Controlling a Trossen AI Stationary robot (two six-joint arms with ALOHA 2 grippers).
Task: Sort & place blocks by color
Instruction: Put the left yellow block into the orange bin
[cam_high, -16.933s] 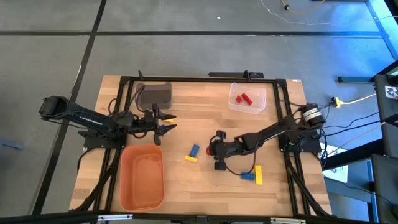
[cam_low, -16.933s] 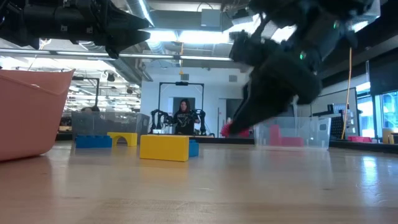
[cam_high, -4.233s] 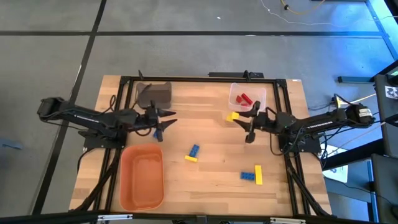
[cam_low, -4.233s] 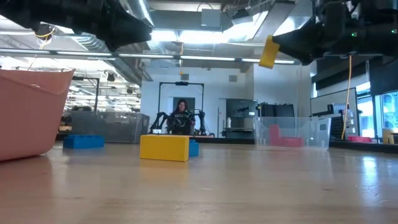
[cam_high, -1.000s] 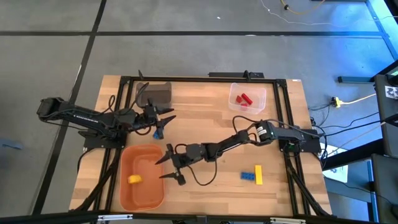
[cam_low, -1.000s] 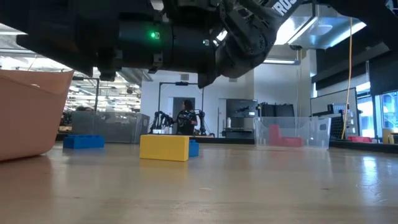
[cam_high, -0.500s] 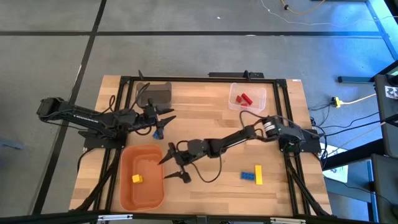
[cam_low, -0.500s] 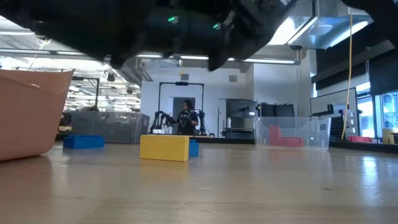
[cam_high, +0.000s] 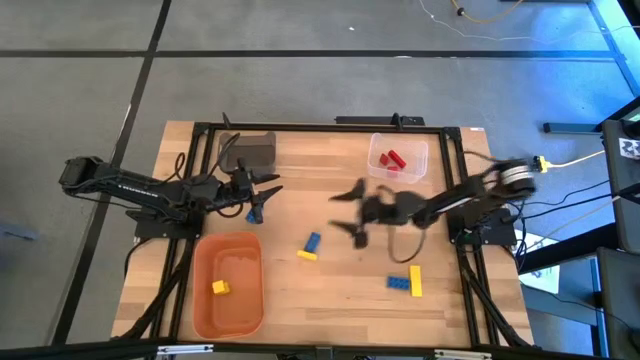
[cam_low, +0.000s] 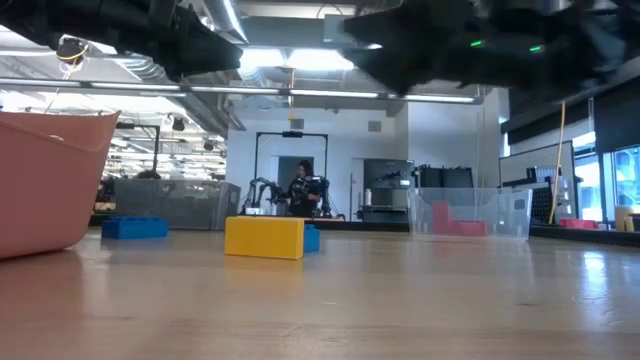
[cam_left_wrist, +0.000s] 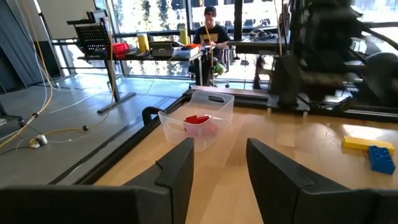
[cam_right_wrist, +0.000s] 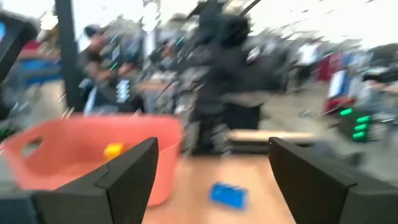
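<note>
Between blocks: right pincer (cam_high: 352, 212) empty and spread above mid-worktop.
I judge the yellow-and-blue pair (cam_high: 310, 247) next, needing a descent; left pincer (cam_high: 262, 194) half-spread is empty, high above blue by grey bin (cam_high: 248, 152).

Taking the orange bin (cam_high: 228, 288) as the landmark: one small yellow block (cam_high: 219, 288) lies inside it, on the floor of the bin near its left wall.

Just right of the bin, on the open bench (cam_high: 330, 290), a short blue block (cam_high: 313, 241) lies touching a yellow block (cam_high: 307, 255), the blue one on the side farther from the bin's near end.

Well to the right of the bin, an elongated yellow block (cam_high: 416, 281) lies lengthwise beside a blue block (cam_high: 399, 283), the two touching.

Far from the bin, at the bench's back right, red blocks (cam_high: 393, 159) rest inside the clear bin (cam_high: 398, 158).
</note>
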